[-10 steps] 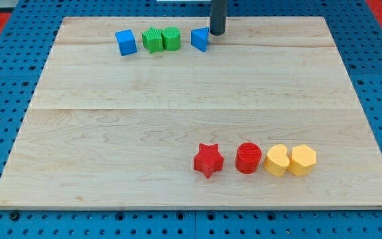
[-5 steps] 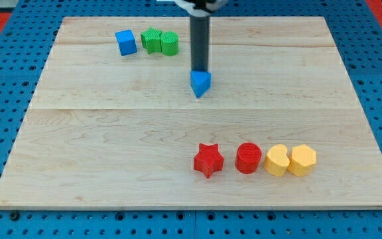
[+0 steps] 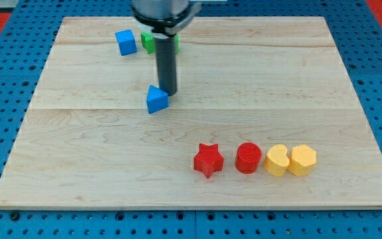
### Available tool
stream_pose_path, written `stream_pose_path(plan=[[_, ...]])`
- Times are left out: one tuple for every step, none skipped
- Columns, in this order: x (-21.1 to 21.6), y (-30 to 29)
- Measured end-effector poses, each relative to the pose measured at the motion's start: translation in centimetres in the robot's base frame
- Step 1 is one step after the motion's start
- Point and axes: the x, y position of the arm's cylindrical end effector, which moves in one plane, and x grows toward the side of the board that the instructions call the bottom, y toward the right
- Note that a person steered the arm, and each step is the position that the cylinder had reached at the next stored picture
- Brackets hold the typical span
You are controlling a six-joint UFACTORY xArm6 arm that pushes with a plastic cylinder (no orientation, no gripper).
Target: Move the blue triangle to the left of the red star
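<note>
The blue triangle [image 3: 156, 99] lies on the wooden board, left of centre. My tip [image 3: 168, 91] touches its upper right side. The red star [image 3: 208, 160] sits lower right of the triangle, in a row at the view's bottom. The rod rises from the tip toward the view's top and hides part of the green blocks.
A red cylinder [image 3: 248, 158] and two yellow blocks [image 3: 276, 160] [image 3: 302, 160] stand right of the red star. A blue cube [image 3: 126, 42] and green blocks [image 3: 149, 44] sit at the board's top left. The board [image 3: 78, 153] rests on a blue pegboard.
My tip has pushed the blue triangle from the board's top edge down and then to the left. The other blocks have not moved.
</note>
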Motion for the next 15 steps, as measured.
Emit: stream_pose_path(plan=[[0.1,-0.7],[1.4,-0.7],[1.4,-1.7],[1.4,-3.0],[3.3,-3.0],[5.7,-3.0],[3.8,-3.7],[2.7,-4.2],[3.6,-5.3],[4.4,-8.1],[7.7,-6.2],[8.4,-4.3],[7.6,-4.3],[4.7,-4.3],[5.7,-2.5]])
